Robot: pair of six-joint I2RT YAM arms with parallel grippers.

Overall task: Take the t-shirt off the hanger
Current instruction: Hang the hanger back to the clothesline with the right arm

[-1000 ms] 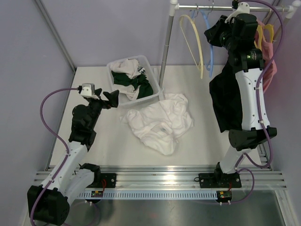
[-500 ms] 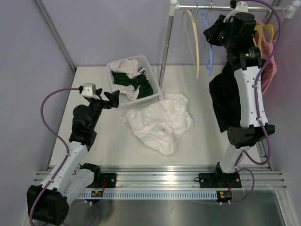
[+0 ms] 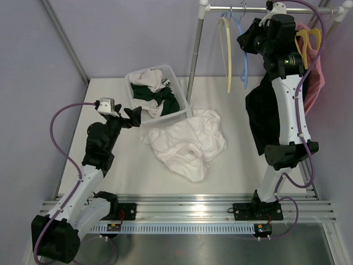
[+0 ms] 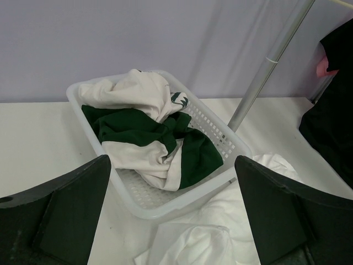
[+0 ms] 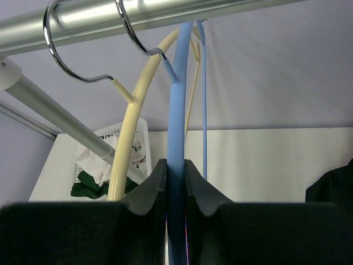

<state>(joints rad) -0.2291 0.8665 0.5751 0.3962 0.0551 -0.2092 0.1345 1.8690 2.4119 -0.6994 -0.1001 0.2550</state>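
My right gripper (image 3: 249, 40) is up at the clothes rail (image 3: 237, 8), shut on the shoulder of a bare blue hanger (image 5: 176, 110) whose hook is over the rail (image 5: 165, 14). The wrist view shows both pads of that gripper (image 5: 175, 171) pressed on the blue shoulder. A black t-shirt (image 3: 259, 118) hangs behind and below the right arm; I cannot tell what carries it. My left gripper (image 3: 132, 116) is open over the table, facing the basket (image 4: 190, 194), with nothing in it.
A cream hanger (image 3: 227, 55) hangs just left of the blue one (image 3: 243, 55). A pink t-shirt (image 3: 315, 83) on a yellow hanger (image 3: 306, 41) hangs at far right. A white t-shirt (image 3: 190, 141) lies mid-table. The white basket (image 3: 181, 88) holds green and white clothes beside the rack's pole (image 3: 194, 55).
The right gripper has moved slightly with the blue hanger. The cream and blue hangers have turned more edge-on. The left arm has hardly moved.
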